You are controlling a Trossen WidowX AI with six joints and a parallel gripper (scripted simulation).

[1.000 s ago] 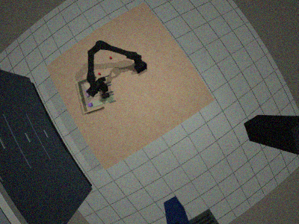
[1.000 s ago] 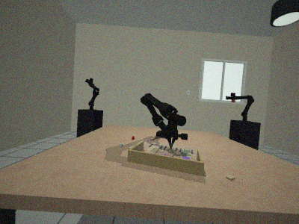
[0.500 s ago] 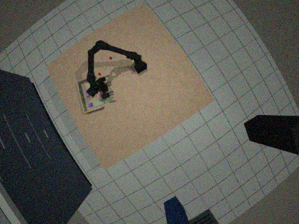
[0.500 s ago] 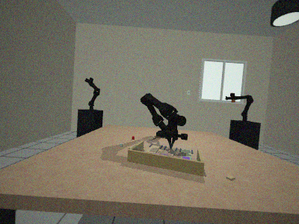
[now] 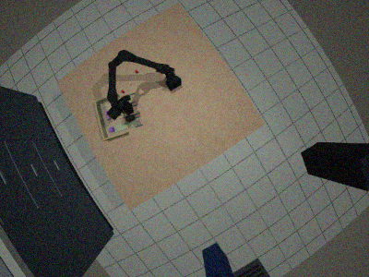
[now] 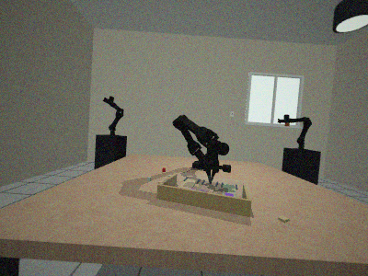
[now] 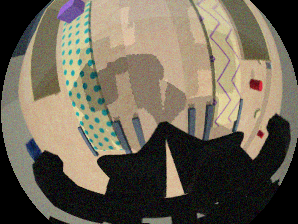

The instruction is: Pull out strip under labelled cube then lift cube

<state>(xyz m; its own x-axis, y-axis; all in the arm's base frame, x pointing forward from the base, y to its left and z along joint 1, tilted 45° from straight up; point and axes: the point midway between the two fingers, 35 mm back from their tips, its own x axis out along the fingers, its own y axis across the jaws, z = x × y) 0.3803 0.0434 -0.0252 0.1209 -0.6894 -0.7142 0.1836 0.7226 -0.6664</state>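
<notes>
Plain grey-beige walls [image 6: 175,69] enclose the room. A bright two-pane window [image 6: 274,98] sits right of centre in the back wall, and a round ceiling lamp [image 6: 350,16] glows at the upper right corner of the exterior view. The floor [image 5: 258,194] is pale grey tile with dark joints. A large tan wooden worktop [image 6: 92,207] fills the foreground. Black pedestals stand at the left [image 6: 110,149] and right [image 6: 301,165] by the back wall. From above, a dark cabinet [image 5: 41,185] lies at lower left.

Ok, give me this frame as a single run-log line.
gripper: fingers shut, holding nothing | position: low inside tray, over middle strip | dotted strip: purple cube on it | zigzag strip: beside
</notes>
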